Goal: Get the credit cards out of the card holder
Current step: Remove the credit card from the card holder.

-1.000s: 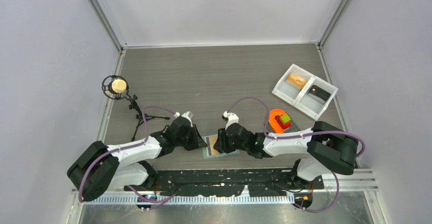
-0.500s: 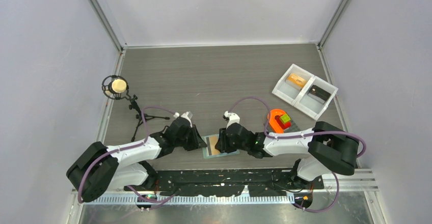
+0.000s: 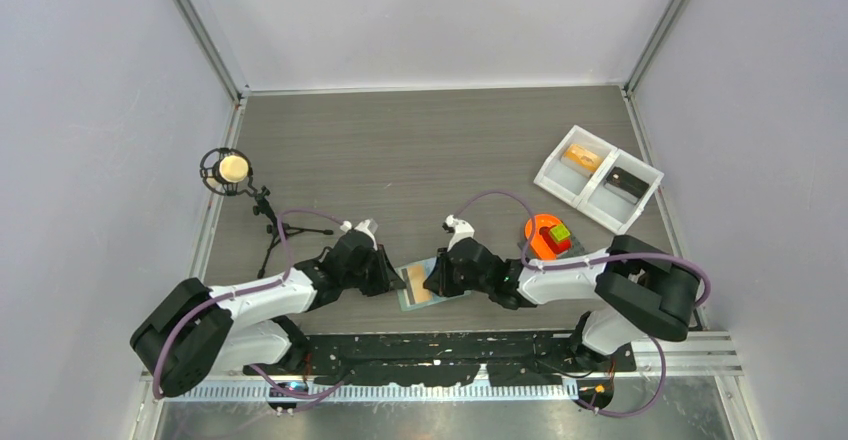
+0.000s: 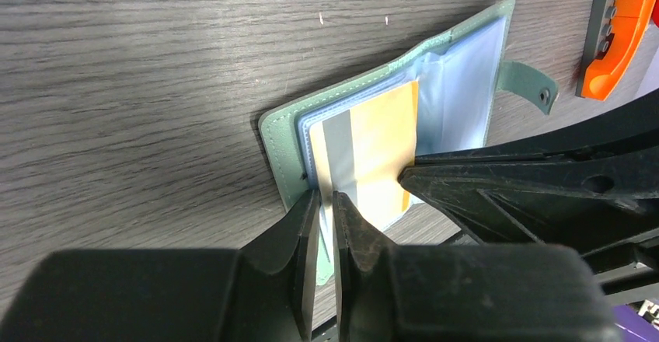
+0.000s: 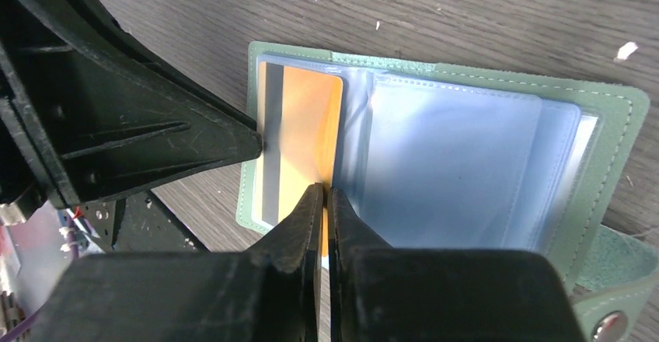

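The card holder (image 3: 409,301) lies open near the table's front edge, between my two grippers. Its sage-green cover (image 4: 281,155) and pale blue pocket faces (image 5: 455,163) show in both wrist views. An orange credit card (image 5: 299,132) with a grey stripe sticks partly out of the left-hand pocket; it also shows in the left wrist view (image 4: 377,148). My left gripper (image 4: 326,196) is shut on the holder's pocket edge at its left side. My right gripper (image 5: 325,190) is shut on the orange card's edge at the middle fold.
A white two-compartment tray (image 3: 598,177) stands at the back right. A grey plate with an orange S-shape (image 3: 547,237) sits just behind the right arm, also in the left wrist view (image 4: 622,31). A microphone on a tripod (image 3: 232,170) stands at the left.
My right gripper has just closed on the card. The left arm has hardly moved.
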Controlling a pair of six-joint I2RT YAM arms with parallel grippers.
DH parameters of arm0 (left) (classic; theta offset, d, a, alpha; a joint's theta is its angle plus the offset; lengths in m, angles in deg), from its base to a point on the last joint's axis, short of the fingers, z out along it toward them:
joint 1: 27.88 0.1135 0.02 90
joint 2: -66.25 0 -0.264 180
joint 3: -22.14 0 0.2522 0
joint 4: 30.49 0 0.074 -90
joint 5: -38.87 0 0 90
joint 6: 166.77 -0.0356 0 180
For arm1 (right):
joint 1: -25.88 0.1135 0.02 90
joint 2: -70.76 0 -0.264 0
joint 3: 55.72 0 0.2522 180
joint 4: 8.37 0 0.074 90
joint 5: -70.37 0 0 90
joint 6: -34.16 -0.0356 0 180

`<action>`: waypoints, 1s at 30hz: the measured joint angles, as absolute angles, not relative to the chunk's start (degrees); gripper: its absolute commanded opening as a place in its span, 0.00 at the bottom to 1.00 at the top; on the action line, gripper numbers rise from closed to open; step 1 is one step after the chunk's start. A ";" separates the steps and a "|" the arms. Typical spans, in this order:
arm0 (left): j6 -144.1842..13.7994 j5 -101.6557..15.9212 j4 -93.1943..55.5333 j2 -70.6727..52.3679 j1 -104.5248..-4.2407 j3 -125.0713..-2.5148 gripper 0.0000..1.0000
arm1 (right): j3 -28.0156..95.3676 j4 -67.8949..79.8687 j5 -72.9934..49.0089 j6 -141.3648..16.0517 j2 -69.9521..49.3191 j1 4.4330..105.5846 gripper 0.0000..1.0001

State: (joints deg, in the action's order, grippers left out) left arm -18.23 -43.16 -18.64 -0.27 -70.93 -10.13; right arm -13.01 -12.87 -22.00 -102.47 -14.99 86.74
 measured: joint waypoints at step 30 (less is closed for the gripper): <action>-18.62 -44.08 -17.13 -2.87 -71.21 -12.51 0.14 | -22.39 -15.60 -15.67 -102.91 0.11 80.12 0.05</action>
State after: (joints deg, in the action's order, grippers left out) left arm -18.62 -44.08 -17.13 -2.87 -71.21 -12.51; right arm -22.39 -15.60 -15.67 -102.91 0.11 80.12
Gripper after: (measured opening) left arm 0.136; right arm 0.077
